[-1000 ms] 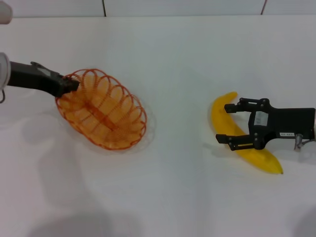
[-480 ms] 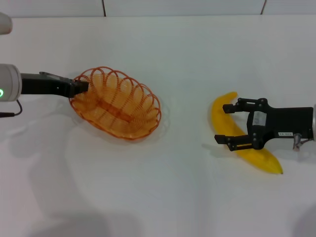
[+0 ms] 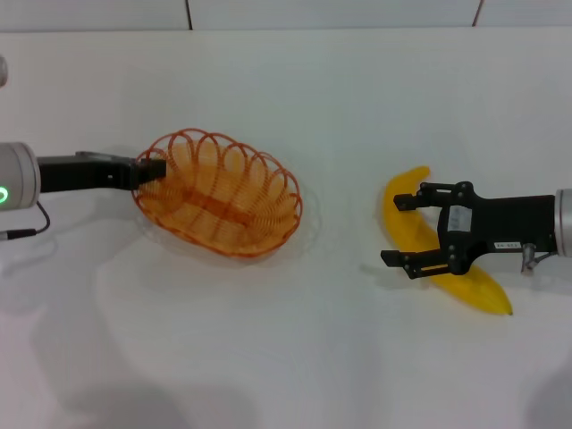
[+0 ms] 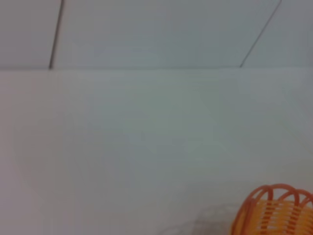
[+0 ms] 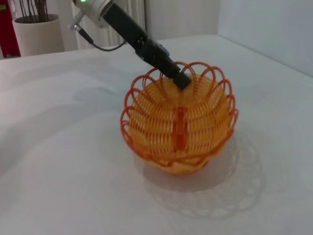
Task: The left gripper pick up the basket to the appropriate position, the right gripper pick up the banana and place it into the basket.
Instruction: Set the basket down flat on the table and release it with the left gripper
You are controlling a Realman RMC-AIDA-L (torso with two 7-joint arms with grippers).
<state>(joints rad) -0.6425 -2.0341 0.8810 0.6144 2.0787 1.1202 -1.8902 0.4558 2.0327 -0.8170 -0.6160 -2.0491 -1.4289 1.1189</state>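
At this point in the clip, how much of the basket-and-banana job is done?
Done: the left hand has gripped the basket by its rim. In hand: that basket is held tilted off the table, its shadow showing beneath it in the right wrist view. The right hand is open around the banana, which lies on the table. Left: closing on the banana, lifting it and placing it in the basket.

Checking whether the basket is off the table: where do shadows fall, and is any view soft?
Right wrist view: the basket casts a looped shadow on the table, offset from its base. Head view: fainter shadow beside it. Left wrist view: soft throughout, basket rim blurred.
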